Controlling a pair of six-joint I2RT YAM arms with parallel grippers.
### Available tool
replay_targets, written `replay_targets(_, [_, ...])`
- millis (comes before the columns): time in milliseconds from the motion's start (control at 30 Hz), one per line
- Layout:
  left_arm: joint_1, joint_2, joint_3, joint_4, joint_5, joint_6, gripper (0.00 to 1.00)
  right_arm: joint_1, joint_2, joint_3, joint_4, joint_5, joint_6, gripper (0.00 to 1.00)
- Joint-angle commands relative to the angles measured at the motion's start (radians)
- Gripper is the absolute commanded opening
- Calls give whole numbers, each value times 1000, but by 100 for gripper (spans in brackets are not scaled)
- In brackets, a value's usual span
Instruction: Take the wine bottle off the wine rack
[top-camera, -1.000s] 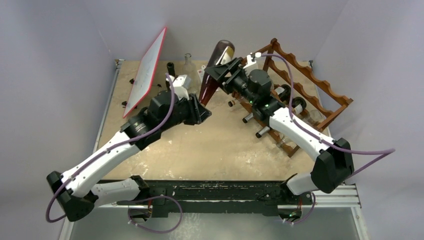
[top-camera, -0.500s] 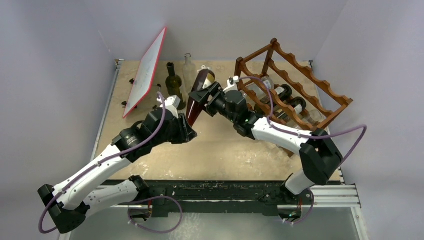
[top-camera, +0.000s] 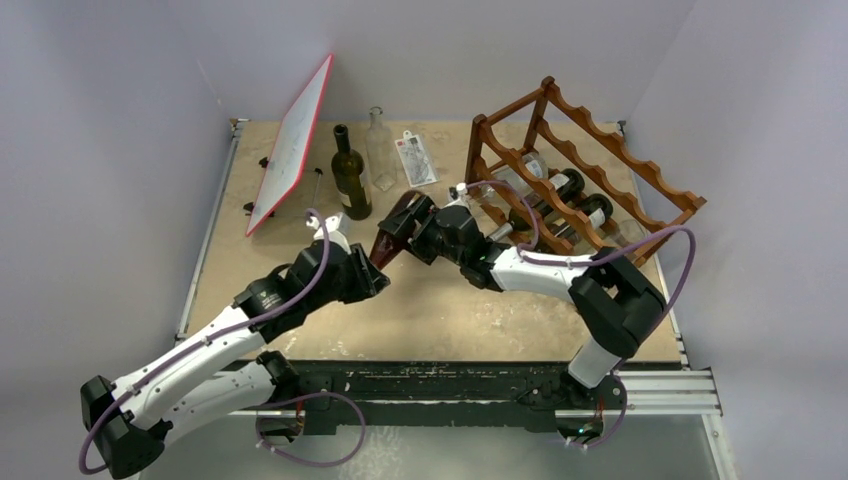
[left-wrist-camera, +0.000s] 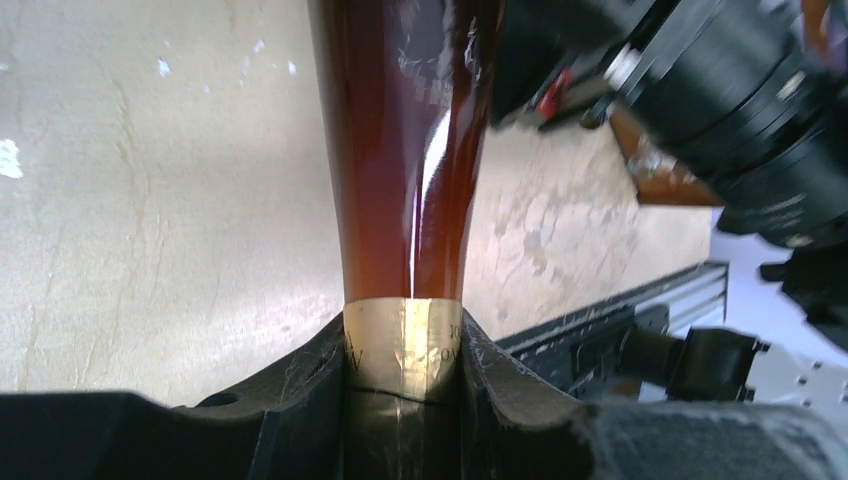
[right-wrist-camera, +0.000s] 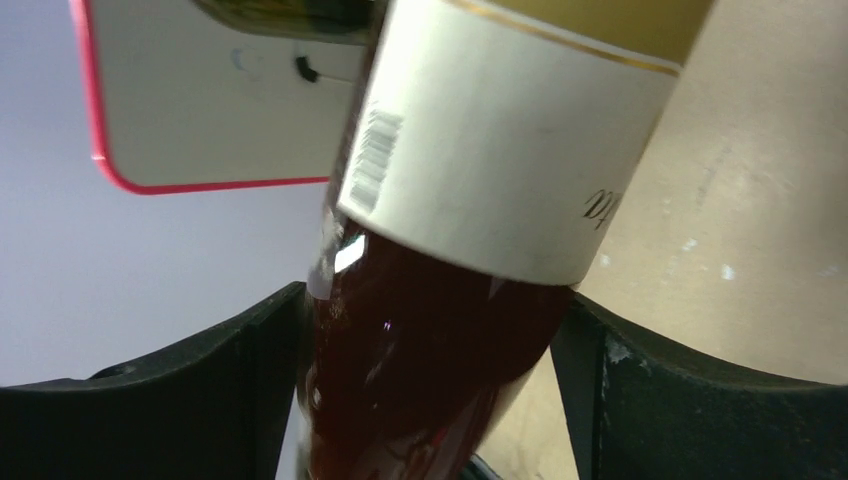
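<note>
Dark-red bottle (top-camera: 388, 238), clear of the rack (top-camera: 512, 104): left fingers (left-wrist-camera: 310, 390) pinch its gold-foiled neck, right fingers (right-wrist-camera: 230, 370) open around its body.

Wine bottle (top-camera: 390, 236): dark red, tilted, clear of the rack, between the two arms above the surface (top-camera: 450, 310).
Left gripper (top-camera: 369, 272): at the bottle's lower, narrow end.
Right gripper (top-camera: 414, 216): opening around the bottle's upper, wider part.
Wine rack (top-camera: 600, 150): far right, with other bottles (top-camera: 563, 184) lying in its rails.
Green bottle (top-camera: 350, 180): upright, just beside an upright clear bottle (top-camera: 380, 152).
Board (top-camera: 292, 145): white, red-edged, tilted, far left.
Card (top-camera: 418, 158): flat, near the clear bottle.
</note>
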Motion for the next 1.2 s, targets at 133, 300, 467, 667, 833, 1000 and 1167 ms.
replay_targets(133, [14, -54, -18, 101, -159, -48, 0, -23, -3, 17, 66, 0, -120, 100])
replay_targets(300, [14, -35, -1, 73, -166, -31, 0, -32, -34, 10, -27, 14, -235, 100])
replay_targets(467, [14, -17, 47, 24, -176, -3, 0, -57, -120, 7, -144, -14, -442, 100])
replay_targets(667, [14, 6, 111, -41, -196, 9, 0, -91, -201, 88, -354, -82, -724, 100])
replay_targets(833, [14, 18, 154, -63, -206, 13, 0, -143, -266, 97, -392, -281, -970, 100])
replay_targets(1000, [14, 58, 225, -110, -204, 39, 0, -119, -273, 123, -338, -332, -1271, 100])
replay_targets(1167, [14, 109, 294, -159, -196, 81, 0, -31, -243, 87, -152, -391, -1573, 99])
